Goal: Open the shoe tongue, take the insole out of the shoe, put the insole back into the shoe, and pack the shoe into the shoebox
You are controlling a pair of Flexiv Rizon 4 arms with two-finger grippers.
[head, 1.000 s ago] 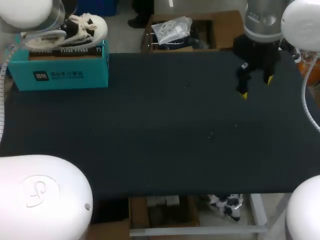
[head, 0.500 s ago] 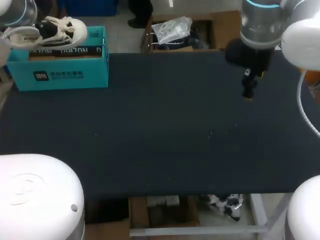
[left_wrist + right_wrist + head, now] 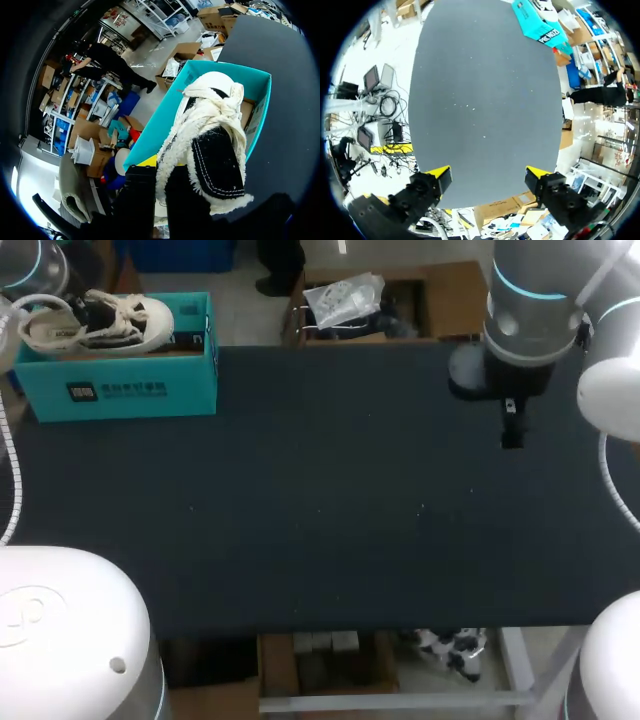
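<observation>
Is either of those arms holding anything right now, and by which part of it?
The left tool holds the shoe by its heel end, over the shoebox. The right tool is open and empty.

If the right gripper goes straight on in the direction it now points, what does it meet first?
The bare dark table top; nothing lies between it and the right gripper, though depth is unclear.
</observation>
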